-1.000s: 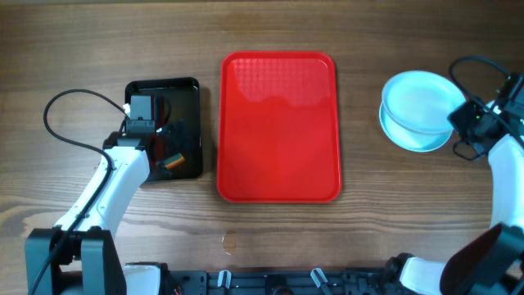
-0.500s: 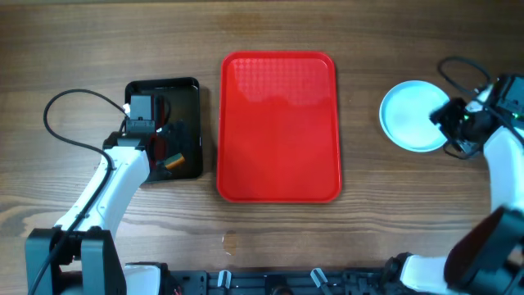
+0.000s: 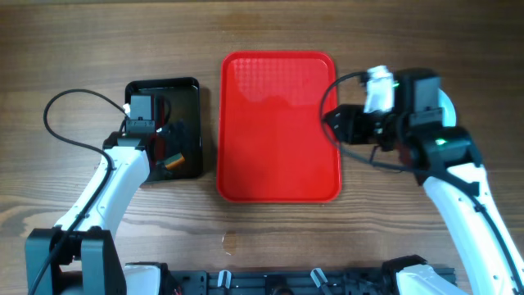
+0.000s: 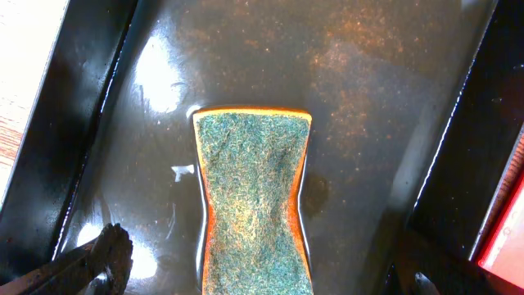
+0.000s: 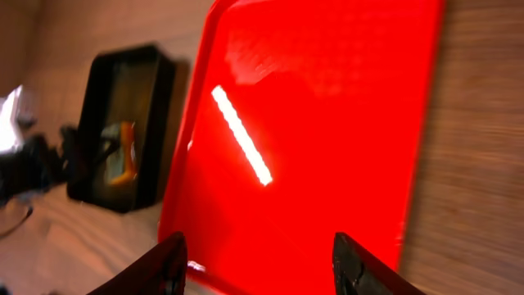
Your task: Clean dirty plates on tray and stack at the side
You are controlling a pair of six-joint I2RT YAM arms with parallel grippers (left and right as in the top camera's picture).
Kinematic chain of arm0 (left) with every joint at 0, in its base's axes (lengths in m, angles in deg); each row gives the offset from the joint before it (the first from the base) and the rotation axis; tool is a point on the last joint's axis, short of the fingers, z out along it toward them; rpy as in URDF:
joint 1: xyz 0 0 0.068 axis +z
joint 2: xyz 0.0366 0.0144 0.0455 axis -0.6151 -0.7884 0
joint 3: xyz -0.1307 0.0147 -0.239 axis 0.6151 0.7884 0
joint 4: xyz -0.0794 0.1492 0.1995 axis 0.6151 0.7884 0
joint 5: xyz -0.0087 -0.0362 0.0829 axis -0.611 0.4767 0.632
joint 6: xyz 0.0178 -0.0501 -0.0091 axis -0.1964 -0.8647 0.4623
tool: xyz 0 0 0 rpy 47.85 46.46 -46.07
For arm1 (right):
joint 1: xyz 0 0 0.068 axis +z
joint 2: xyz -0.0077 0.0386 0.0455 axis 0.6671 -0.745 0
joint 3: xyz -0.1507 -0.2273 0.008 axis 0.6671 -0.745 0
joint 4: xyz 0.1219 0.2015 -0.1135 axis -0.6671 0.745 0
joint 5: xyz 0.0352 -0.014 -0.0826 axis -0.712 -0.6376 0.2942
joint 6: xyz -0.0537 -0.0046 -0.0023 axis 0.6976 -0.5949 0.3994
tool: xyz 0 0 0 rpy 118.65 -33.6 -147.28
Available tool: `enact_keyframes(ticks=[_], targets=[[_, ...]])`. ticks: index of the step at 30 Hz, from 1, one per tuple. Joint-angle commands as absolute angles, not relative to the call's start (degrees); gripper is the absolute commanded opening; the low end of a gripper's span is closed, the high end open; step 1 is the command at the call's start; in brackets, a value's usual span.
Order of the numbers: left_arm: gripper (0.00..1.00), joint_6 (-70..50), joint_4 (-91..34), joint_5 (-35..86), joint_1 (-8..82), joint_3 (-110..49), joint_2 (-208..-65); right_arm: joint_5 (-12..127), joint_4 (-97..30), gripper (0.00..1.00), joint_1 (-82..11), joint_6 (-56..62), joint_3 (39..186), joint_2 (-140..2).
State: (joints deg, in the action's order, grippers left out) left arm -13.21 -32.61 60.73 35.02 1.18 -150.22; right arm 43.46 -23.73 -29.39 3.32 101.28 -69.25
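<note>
The red tray (image 3: pixel 278 127) lies bare in the middle of the table, and it fills the right wrist view (image 5: pixel 311 123). My right gripper (image 3: pixel 330 123) hovers over its right edge, open with nothing between its fingers (image 5: pixel 260 266). The plates (image 3: pixel 448 106) show only as a pale-blue sliver behind the right arm, on the table right of the tray. My left gripper (image 4: pixel 262 270) hangs open inside the black tray, its fingers either side of the green-topped sponge (image 4: pixel 254 205) without touching it.
The black tray (image 3: pixel 192 90) sits left of the red tray with a narrow gap between them; it also appears in the right wrist view (image 5: pixel 123 123). The left arm's black cable (image 3: pixel 57 115) loops in the air above the wood.
My right gripper set the plate down on the stack, opened, and swung left to the red tray's right edge. The left arm has not moved.
</note>
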Motion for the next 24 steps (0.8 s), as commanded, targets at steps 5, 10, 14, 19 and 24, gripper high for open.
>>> enact_keyframes(ticks=[5,10,14,19,24], targets=[[1.00,-12.93,-32.79,60.25,35.24,1.42,-150.11,46.03,-23.51,0.74,-25.79,2.34,101.54,-69.69],[1.00,-12.93,-32.79,60.25,35.24,1.42,-150.11,46.03,-23.47,1.00,-25.77,-1.69,101.54,-69.73],[1.00,-12.93,-32.79,60.25,35.24,1.42,-150.11,46.03,-23.47,1.00,-25.79,-9.79,101.54,-69.73],[1.00,-12.93,-32.79,60.25,35.24,1.42,-150.11,46.06,-23.47,1.00,-25.79,-18.93,101.54,-69.73],[1.00,-12.93,-32.79,60.25,35.24,1.42,-150.11,48.64,-23.03,1.00,-25.98,-20.59,101.54,-69.69]])
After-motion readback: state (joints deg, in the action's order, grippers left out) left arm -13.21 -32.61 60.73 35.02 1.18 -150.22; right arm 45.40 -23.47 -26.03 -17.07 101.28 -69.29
